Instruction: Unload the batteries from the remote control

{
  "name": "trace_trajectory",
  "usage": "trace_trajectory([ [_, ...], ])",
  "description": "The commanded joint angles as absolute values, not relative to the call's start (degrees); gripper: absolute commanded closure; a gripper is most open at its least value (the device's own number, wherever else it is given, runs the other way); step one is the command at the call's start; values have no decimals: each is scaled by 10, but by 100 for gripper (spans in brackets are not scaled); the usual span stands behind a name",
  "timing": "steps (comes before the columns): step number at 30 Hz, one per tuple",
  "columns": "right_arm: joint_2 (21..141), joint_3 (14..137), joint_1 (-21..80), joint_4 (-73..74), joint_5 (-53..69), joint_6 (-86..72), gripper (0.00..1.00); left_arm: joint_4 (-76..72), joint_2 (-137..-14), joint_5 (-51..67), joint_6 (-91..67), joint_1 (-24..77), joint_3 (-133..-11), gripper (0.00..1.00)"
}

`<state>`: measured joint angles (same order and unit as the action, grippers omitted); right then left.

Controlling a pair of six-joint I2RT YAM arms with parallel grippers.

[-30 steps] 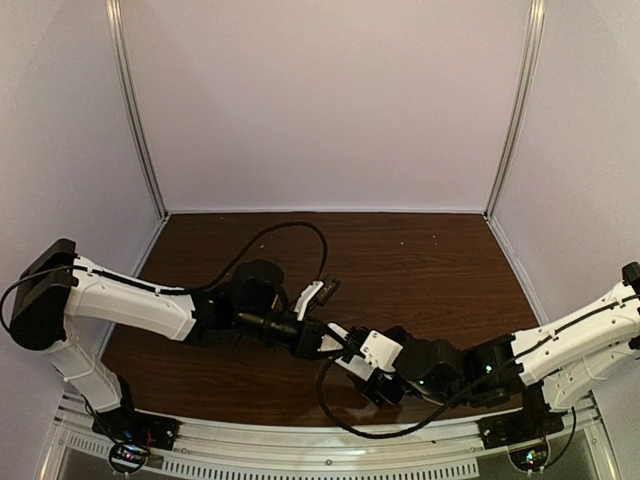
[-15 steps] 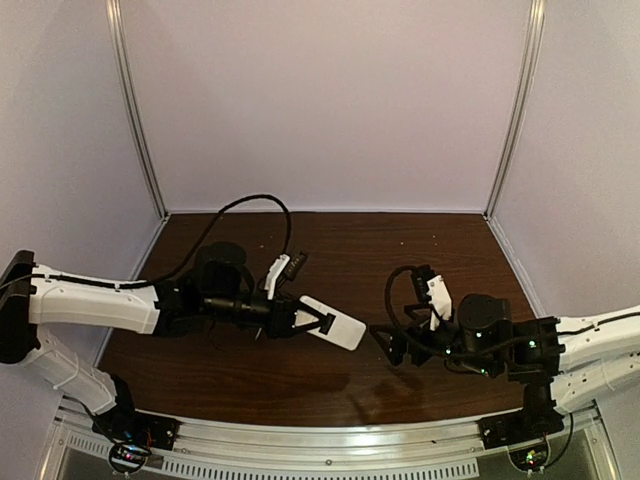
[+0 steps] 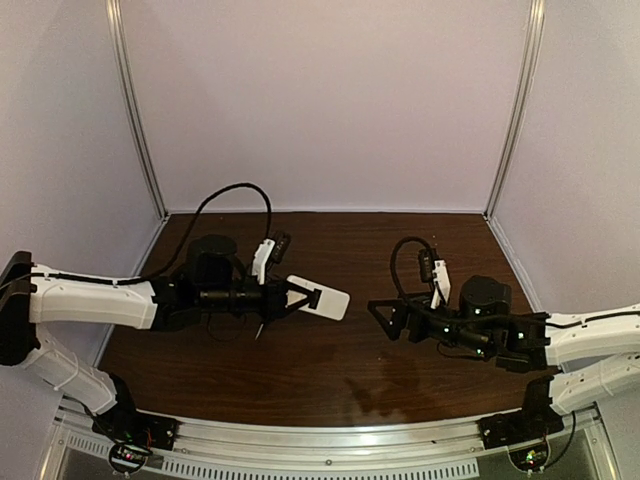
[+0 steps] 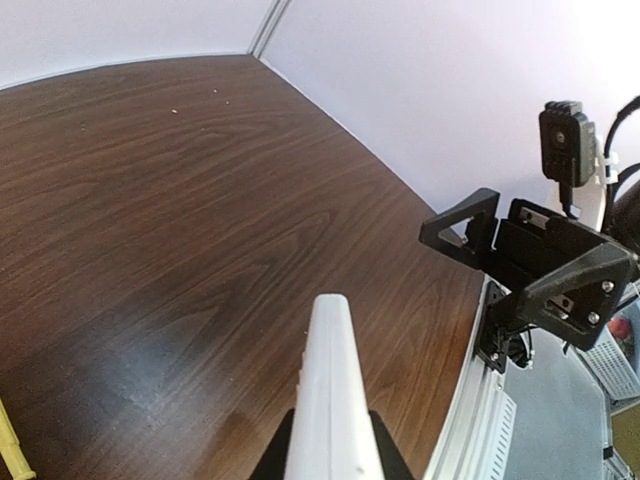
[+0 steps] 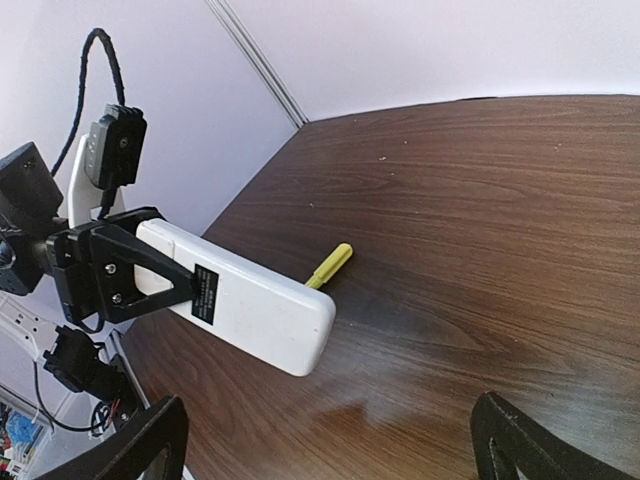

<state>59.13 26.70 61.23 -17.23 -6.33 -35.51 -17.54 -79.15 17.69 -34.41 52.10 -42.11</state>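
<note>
A second ago both arms crowded together on the remote at the lower middle of the overhead view. Now they stand well apart, and the right gripper [image 3: 384, 318], at centre-right of that view, has spread its fingers wide and carries nothing. The left gripper [image 3: 298, 297], at centre-left, stays clamped on one end of the remote control [image 3: 325, 301]. It appears to hold the remote clear of the table [image 3: 400, 250], with the free end pointing toward the other arm. I judge that the two-handed work on the remote has broken off, leaving the left arm as its only support. The unloading is not shown as done: the batteries appear in no view, so I cannot tell whether they sit inside. The remote is a flat, smooth white plastic bar with rounded corners and a small dark rectangle on its face near the gripped end, at the left of the right wrist view. The gripper fingers are matte black, open triangular frames. Behind the remote a screwdriver [image 5: 330, 265] shows its slim yellow handle on the glossy, dark wood-grain tabletop, which gives back soft light.
</note>
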Motion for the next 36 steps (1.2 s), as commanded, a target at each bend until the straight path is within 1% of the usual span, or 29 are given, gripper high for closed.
trace_trajectory([
  [1, 625, 247, 604, -274, -42, -356, 0, -237, -790, 135, -336, 515, -422, 100],
  [4, 668, 263, 581, -297, 56, -348, 0, -240, -780, 149, -347, 511, -423, 100],
  [7, 700, 266, 566, -343, 150, -335, 0, -265, -771, 190, -364, 501, -417, 100],
  [13, 739, 271, 550, -422, 226, -323, 0, -333, -774, 273, -398, 485, -406, 100],
  [16, 750, 262, 536, -465, 236, -352, 0, -358, -770, 294, -410, 485, -396, 100],
  [20, 773, 259, 531, -513, 273, -388, 0, -379, -753, 284, -441, 485, -366, 100],
  [23, 776, 251, 530, -555, 302, -427, 0, -438, -746, 307, -477, 487, -338, 100],
  [25, 773, 244, 531, -581, 319, -457, 0, -471, -736, 287, -502, 495, -314, 100],
  [27, 769, 240, 533, -599, 329, -471, 0, -472, -729, 268, -516, 506, -305, 100],
  [36, 763, 241, 569, -576, 332, -475, 2, -485, -745, 255, -542, 571, -327, 100],
])
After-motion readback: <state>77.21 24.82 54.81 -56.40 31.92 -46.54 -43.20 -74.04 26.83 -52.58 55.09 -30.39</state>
